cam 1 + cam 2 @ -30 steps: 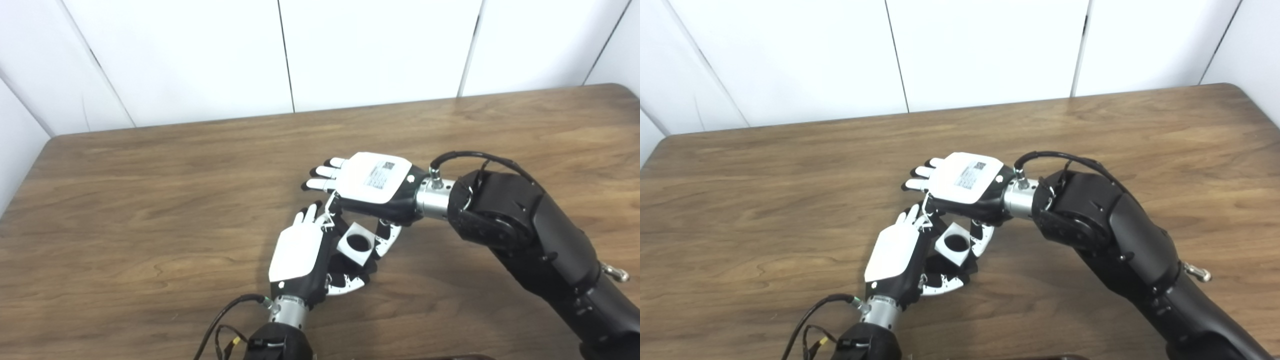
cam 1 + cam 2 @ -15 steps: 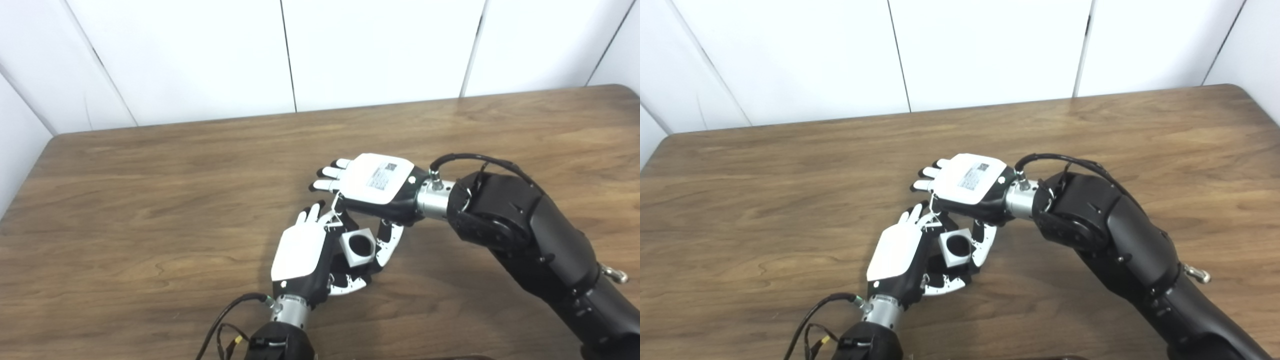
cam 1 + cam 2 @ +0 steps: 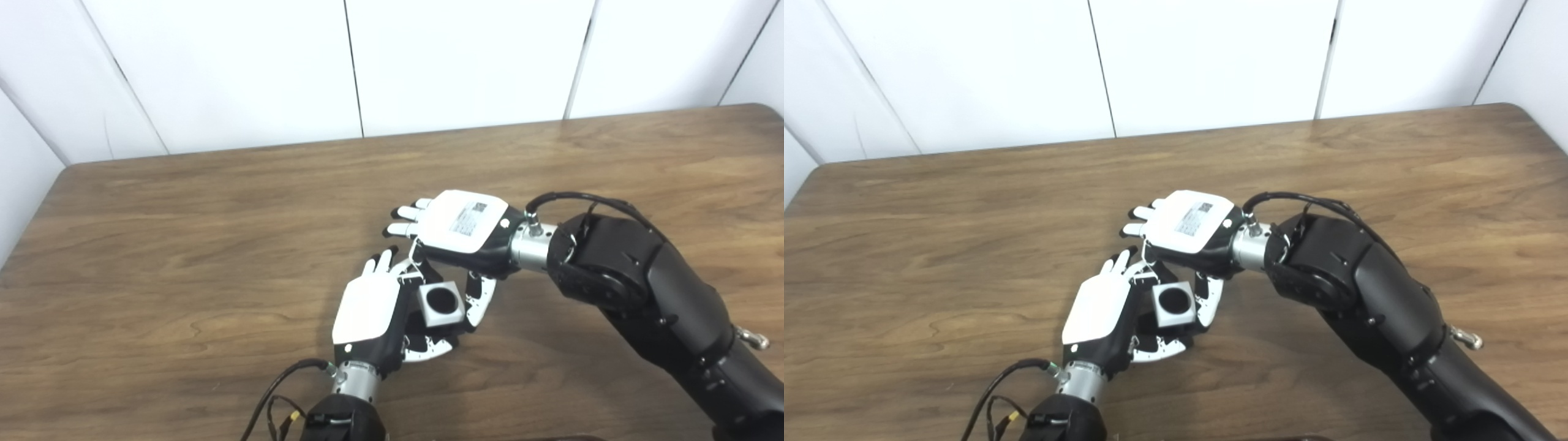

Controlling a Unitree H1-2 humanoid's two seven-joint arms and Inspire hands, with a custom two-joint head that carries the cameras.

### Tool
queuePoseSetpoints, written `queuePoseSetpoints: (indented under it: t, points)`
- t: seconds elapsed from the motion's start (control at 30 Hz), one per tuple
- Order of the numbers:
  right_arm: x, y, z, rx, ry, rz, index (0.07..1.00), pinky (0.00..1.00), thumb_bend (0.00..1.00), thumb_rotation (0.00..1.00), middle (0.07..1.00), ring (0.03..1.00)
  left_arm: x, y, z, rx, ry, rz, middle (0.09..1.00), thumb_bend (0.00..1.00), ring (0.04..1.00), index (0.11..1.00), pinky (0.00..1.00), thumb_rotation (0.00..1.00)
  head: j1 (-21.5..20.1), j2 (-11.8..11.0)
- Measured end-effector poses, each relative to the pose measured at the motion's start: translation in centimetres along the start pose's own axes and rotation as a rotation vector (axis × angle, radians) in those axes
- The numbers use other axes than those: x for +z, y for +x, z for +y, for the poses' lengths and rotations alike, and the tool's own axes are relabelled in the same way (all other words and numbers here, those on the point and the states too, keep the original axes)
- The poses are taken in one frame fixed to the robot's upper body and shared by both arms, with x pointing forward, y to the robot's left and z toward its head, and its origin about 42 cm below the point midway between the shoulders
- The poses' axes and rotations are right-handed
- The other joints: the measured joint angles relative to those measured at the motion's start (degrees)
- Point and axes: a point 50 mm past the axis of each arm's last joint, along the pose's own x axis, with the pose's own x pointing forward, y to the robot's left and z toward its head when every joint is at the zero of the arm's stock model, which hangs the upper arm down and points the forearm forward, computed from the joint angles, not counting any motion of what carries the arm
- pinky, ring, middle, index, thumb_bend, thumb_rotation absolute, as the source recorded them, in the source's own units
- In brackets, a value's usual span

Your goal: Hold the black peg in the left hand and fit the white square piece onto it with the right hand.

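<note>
The white square piece (image 3: 440,303) with a round dark hole faces up between my two hands near the table's middle front. My right hand (image 3: 467,228) reaches in from the right, palm down, and pinches the piece between its thumb (image 3: 476,301) and a finger. My left hand (image 3: 366,307) stands just left of the piece, its fingers curled under it around something black. That black thing looks like the peg, but it is almost wholly hidden by the piece and the fingers. The piece (image 3: 1173,304) touches the left hand's fingers.
The brown wooden table (image 3: 184,245) stretches wide to the left, back and right of the hands. White wall panels (image 3: 459,61) stand behind its far edge. My right forearm (image 3: 643,294) crosses the front right part of the table.
The white piece has turned from tilted to nearly level, its hole now facing up, and sits closer on the left hand's fingers. The right hand has shifted slightly right and down.
</note>
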Motion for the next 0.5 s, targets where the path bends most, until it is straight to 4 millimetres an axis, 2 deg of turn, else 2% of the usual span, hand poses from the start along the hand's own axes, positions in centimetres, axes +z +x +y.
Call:
queuePoseSetpoints:
  t: [0.27,0.5]
  points:
    - [-0.02,-0.05,0.09,0.009,0.005,-0.002,0.616,0.94,0.94,0.32,0.947,1.000,-0.11,0.05,-0.04,0.007,0.042,0.020,0.899,0.83,0.985,0.675,0.97,0.35,0.1,0.1]
    - [-0.13,-0.11,0.02,0.011,0.022,-0.005,0.624,0.97,0.94,0.34,0.959,1.000,-0.50,0.04,-0.14,-0.009,0.037,0.045,0.906,0.87,0.989,0.727,0.99,0.36,0.1,0.0]
